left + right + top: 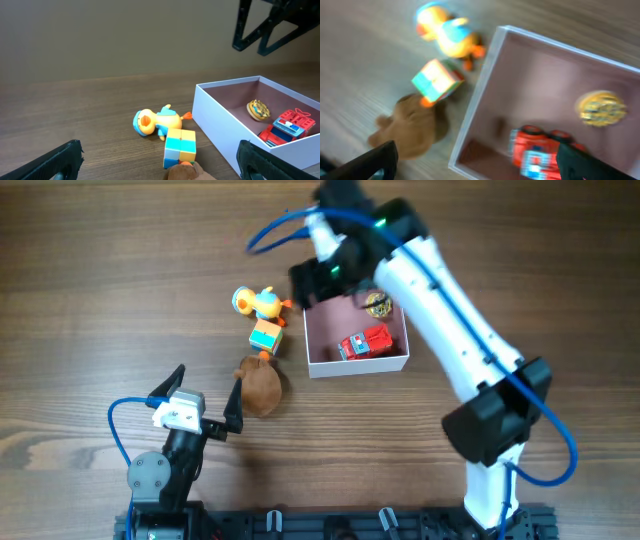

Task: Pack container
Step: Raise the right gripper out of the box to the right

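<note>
Dark, grainy wood ran across the whole table (pixel 90 270), and the container (pixel 358 367) sat right of centre on it, towards the far side, its open top facing up. It looked close to square, so it had hardly any long axis (if anything it read a little wider left to right), and its walls lay slightly skewed to the table's near edge. A red toy truck (pixel 365 343) and a small golden round piece (pixel 379 304) lay inside. Just outside its left wall were a yellow duck (pixel 258 303), a coloured cube (pixel 265 336) and, nearer, a brown plush (pixel 262 385).

The right gripper (pixel 253 46) hung above the container's far-left corner with its jaws spread wide and nothing between them. The left gripper (pixel 210 380) waited at the near left, equally wide and empty, the plush just beside its right finger.

The likely trouble was the box itself: it seemed light, and a finger dropping onto its left wall could shove or tip it. The three toys also sat crowded together, so closing on one might knock its neighbour away, or pinch two at once
</note>
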Controlling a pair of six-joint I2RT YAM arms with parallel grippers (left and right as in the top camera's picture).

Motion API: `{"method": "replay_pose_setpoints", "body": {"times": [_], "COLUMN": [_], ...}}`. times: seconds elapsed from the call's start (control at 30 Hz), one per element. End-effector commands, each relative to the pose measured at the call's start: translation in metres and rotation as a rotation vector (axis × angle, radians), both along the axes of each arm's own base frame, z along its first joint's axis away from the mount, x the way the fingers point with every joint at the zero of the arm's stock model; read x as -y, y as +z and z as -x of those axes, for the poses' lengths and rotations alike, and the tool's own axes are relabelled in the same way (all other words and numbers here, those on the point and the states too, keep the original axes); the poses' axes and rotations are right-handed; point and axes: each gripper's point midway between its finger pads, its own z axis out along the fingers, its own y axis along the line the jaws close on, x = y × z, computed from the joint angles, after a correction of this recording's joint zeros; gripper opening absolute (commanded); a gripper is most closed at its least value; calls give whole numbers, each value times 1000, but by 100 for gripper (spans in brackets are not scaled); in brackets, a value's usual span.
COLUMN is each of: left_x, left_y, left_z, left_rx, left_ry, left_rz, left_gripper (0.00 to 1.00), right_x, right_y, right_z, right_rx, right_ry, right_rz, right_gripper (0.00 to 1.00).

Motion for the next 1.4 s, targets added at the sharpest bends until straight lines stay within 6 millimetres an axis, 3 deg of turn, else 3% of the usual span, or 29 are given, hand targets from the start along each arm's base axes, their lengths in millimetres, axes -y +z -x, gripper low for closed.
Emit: {"method": "replay_pose_setpoints", "body": {"times": [0.0, 0.13, 0.2, 0.27, 0.37, 0.47, 0.6, 0.73, 0.97, 1.1, 1.27, 1.37], "left_x": [0, 0, 0, 0, 0, 0, 0, 0, 0, 0, 6, 17], "left_y": [-2, -2, -2, -2, -2, -2, -2, -2, -2, -2, -1, 1], "left_z": [0, 0, 0, 0, 0, 0, 0, 0, 0, 0, 2, 5], "left_rx": [3, 3, 3, 3, 3, 3, 3, 3, 3, 3, 4, -24], "left_ry": [0, -1, 0, -1, -1, 0, 0, 0, -1, 0, -35, -98], "left_rz": [-15, -15, -15, -15, -15, -15, -15, -15, -15, -15, -10, 116], "left_gripper": [100, 100, 100, 100, 100, 100, 100, 100, 100, 100, 100, 100], "right_x": [29, 85, 127, 187, 252, 291, 310, 309, 309, 309, 311, 312], "right_y": [22, 28, 26, 21, 14, 8, -15, -48, -52, -50, -41, -32], "right_z": [-21, -44, -55, -62, -57, -47, -41, -35, -34, -50, -85, -109], "right_rx": [122, 125, 101, 57, -8, -65, -111, -165, -173, -107, 36, 138], "right_ry": [-182, -354, -443, -558, -630, -664, -650, -611, -610, -618, -634, -645], "right_rz": [94, 118, 142, 173, 225, 258, 276, 261, 263, 246, 207, 180], "right_gripper": [100, 100, 100, 100, 100, 100, 100, 100, 100, 100, 100, 100]}}
